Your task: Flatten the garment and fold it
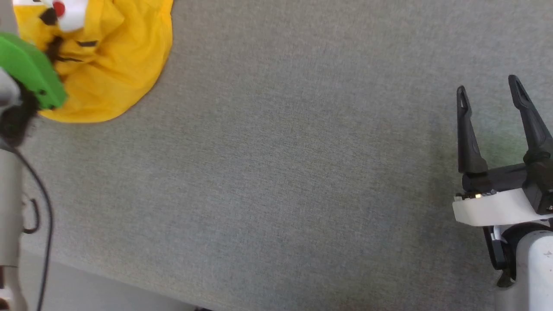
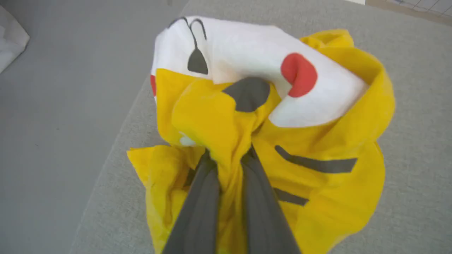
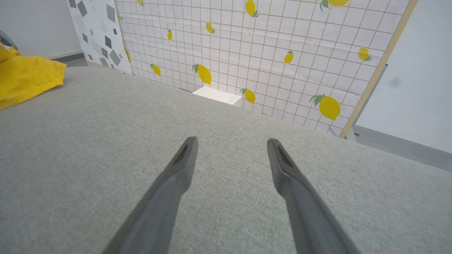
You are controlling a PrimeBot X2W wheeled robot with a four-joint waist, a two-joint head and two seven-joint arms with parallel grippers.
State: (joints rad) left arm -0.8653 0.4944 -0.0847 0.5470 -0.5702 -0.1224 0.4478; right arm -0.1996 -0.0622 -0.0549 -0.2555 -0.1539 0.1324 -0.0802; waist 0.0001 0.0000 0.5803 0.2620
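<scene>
- The garment (image 1: pixel 116 65) lay bunched near the grey table's (image 1: pixel 276 172) left edge, neither flattened nor folded.
- The left gripper (image 2: pixel 229 158) pinched its cloth; the right gripper (image 1: pixel 488 88) stood wide, empty, well apart.

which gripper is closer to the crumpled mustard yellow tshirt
Left. The left gripper pinches a fold of the crumpled mustard-yellow T-shirt; the right gripper hangs open, far across the grey fabric surface from it.
</scene>
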